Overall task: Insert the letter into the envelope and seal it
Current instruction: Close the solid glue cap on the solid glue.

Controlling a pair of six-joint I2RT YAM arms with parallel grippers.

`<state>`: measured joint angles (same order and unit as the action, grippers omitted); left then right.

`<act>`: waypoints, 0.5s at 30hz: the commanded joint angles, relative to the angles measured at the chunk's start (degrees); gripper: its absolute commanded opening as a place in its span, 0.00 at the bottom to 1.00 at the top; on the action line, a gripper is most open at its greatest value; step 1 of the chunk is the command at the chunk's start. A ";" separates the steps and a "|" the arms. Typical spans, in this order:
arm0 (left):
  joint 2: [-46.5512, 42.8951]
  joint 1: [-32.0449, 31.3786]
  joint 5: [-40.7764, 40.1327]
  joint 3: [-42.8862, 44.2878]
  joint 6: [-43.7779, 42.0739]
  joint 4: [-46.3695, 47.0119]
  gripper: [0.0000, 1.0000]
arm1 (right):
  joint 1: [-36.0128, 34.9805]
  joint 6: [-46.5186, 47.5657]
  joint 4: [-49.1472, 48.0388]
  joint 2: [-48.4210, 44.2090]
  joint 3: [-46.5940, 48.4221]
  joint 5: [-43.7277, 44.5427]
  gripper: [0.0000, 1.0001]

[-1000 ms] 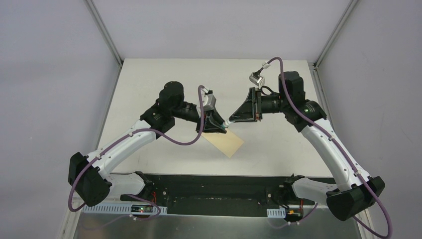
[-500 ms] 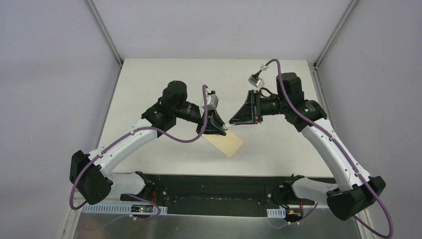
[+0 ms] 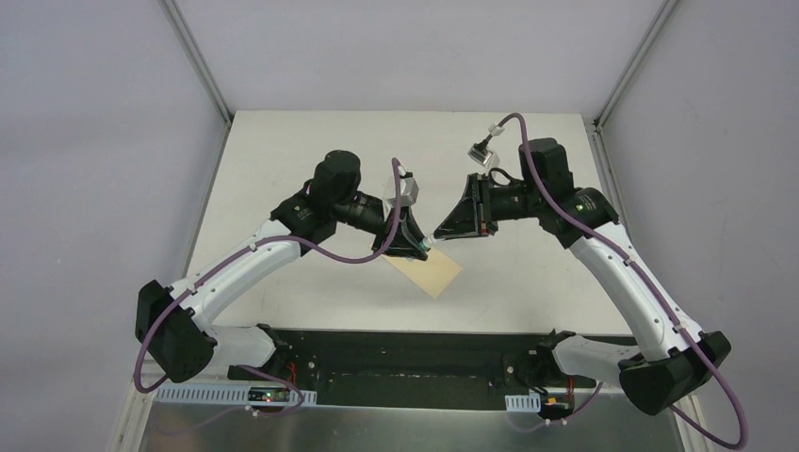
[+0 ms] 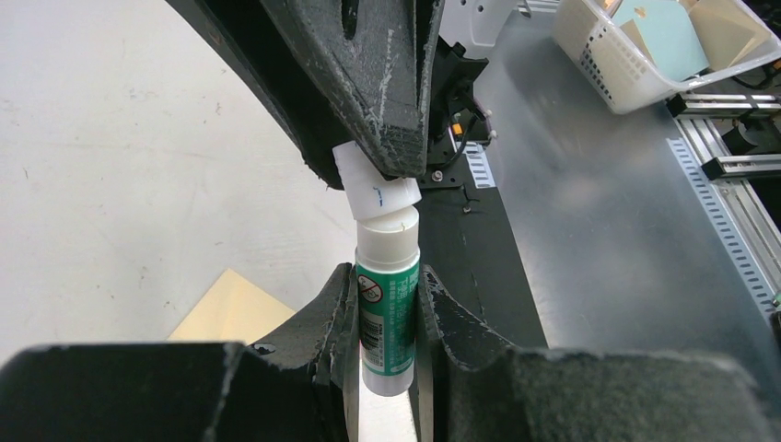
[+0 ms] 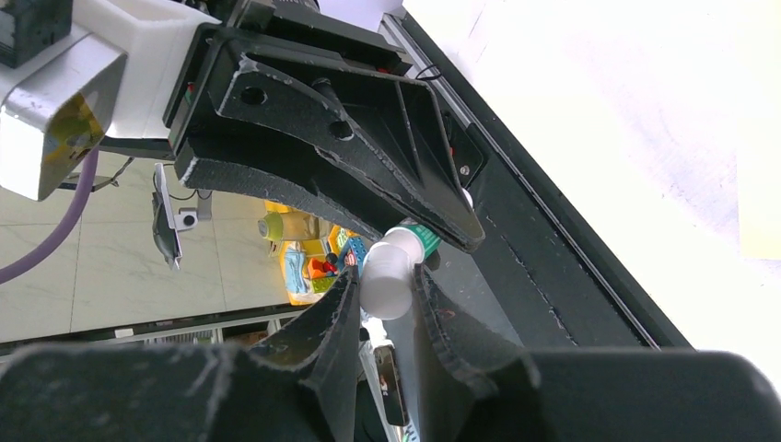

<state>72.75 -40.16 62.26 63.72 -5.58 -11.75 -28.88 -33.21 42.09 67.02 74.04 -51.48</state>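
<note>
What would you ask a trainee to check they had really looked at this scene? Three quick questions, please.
1. Pick one: what is the left gripper shut on?
A. a white-and-green glue stick tube
B. a pair of steel scissors
C. a black pen

2. True or false: the flat yellow-tan paper envelope lies on the white table, and neither gripper holds it.

3. Fill the gap: the right gripper pinches the tube's small white ____.

Key: 1 A; 2 true; 3 cap.
</note>
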 commanded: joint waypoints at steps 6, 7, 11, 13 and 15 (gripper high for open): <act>1.78 -0.53 1.48 4.36 -0.94 -3.09 0.00 | -1.33 2.47 1.99 0.32 3.68 0.83 0.14; 2.07 -0.53 1.63 4.72 -0.85 -3.58 0.00 | -1.44 2.74 2.29 0.35 3.82 1.04 0.14; 2.90 -0.53 2.36 5.85 -0.74 -5.55 0.00 | -1.70 3.69 3.43 0.70 4.15 1.77 0.14; 3.45 -0.58 2.91 6.43 -0.78 -6.61 0.00 | -1.87 4.11 4.02 0.87 4.43 2.06 0.14; 3.91 -0.62 3.40 7.01 -0.79 -7.43 0.00 | -2.19 4.54 4.58 0.97 4.74 2.44 0.14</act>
<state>75.83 -40.21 64.01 67.72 -5.54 -17.76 -29.91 -30.44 45.36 67.96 75.75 -49.08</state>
